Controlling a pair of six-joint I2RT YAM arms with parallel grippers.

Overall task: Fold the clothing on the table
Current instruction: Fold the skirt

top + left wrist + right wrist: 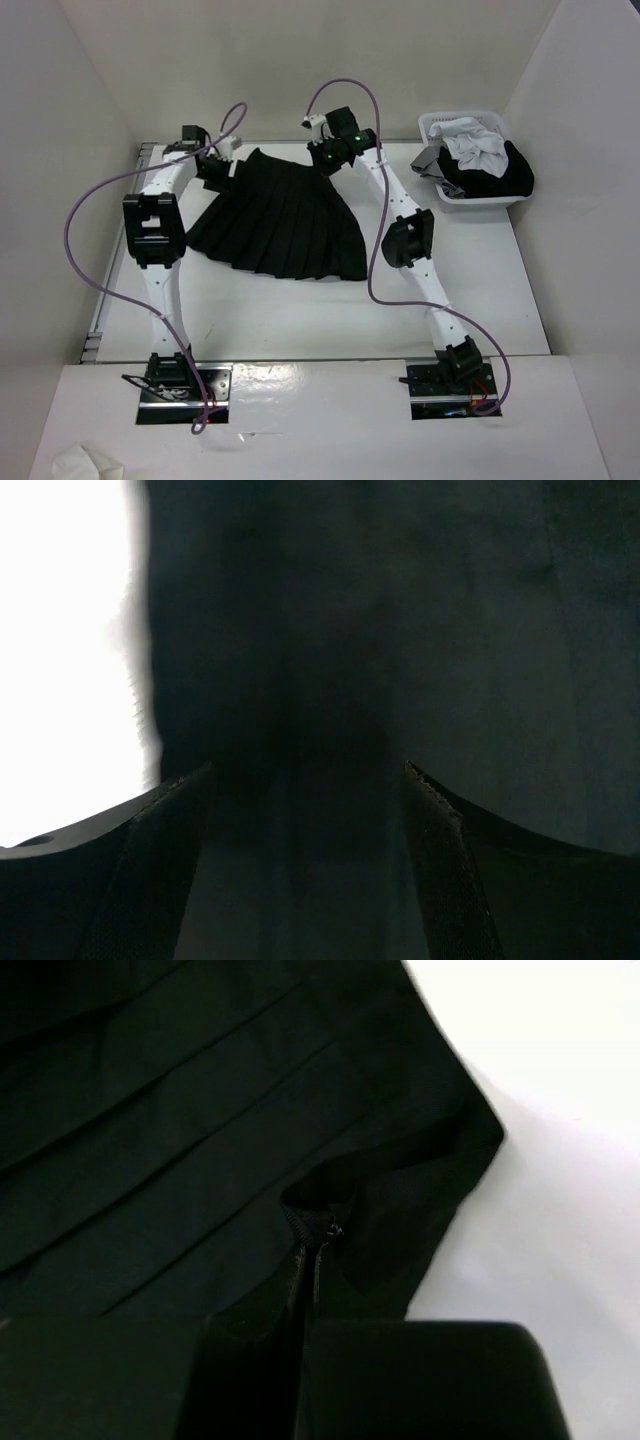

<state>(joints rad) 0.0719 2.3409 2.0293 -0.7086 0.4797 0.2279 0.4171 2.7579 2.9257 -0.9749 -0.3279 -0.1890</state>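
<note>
Pleats fan across a black skirt (280,225) lying spread flat on the white table (300,310), with its narrow waistband at the far end between the two grippers and its flared hem toward the arm bases. The left gripper (308,780) sits low at the waistband's left corner with its jaws spread wide. Dark cloth lies directly beneath and ahead of it, and nothing is clamped. The right gripper (322,160) is closed at the opposite corner and appears to pinch a puckered fold beside the zipper (330,1230), probably to anchor or lift that end for folding. Past its outer side is bare tabletop, then a white basket (470,200) heaped with clothes. Plain white walls (300,60) enclose everything, and a metal rail (100,320) runs along the table's left edge.
</note>
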